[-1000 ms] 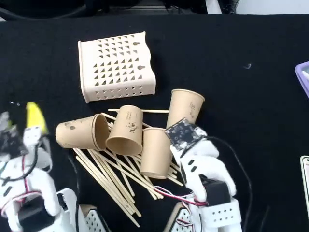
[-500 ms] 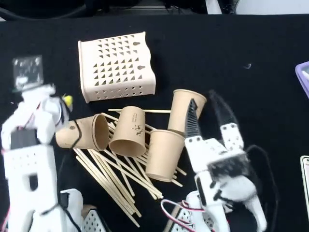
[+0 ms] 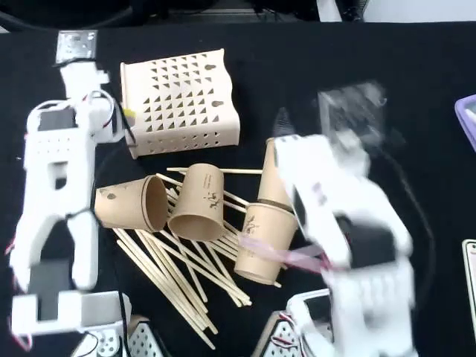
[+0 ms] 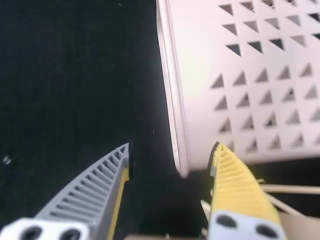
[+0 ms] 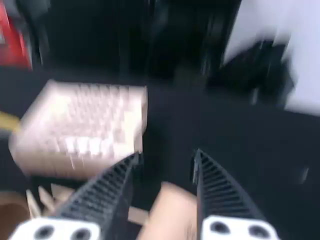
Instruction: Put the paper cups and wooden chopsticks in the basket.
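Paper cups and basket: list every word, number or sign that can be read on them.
The paper cups carry small dark printed marks on their sides, too small to read.
The basket bears no text, just rows of triangular cut-outs.

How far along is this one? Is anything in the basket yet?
Nothing looks done. The four paper cups and the wooden chopsticks lie outside the basket, which is on its side. In hand: the left gripper is open at the basket's edge, and the right gripper is open over the cups. Everything is left to load.
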Robot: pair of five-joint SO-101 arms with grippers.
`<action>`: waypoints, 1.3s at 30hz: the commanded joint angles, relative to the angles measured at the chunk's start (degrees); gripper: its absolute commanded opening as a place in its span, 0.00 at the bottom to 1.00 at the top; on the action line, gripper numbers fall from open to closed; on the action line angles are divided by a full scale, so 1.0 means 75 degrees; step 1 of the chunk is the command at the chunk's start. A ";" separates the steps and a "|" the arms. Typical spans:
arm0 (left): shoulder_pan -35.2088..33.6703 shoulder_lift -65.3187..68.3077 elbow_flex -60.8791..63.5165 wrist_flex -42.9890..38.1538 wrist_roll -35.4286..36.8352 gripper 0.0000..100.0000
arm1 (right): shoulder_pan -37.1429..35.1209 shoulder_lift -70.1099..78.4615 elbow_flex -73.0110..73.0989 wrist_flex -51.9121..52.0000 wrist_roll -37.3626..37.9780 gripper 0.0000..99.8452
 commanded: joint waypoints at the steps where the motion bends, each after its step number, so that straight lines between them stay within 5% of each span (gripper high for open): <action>1: 0.0018 0.0961 -0.1330 0.0035 0.0047 0.27 | 0.0152 0.0862 0.0862 -0.1242 0.0047 0.16; 12: -0.0686 0.2567 -0.2725 0.0035 0.0000 0.27 | 0.0234 0.1084 0.3979 -0.4536 0.0047 0.16; 31: -0.2772 0.3505 -0.2667 0.0094 -0.0023 0.27 | 0.0117 0.1084 0.4085 -0.4560 0.0035 0.16; 39: -0.4108 0.3505 -0.3933 0.0645 0.0000 0.27 | 0.0117 0.1084 0.4097 -0.4560 0.0035 0.16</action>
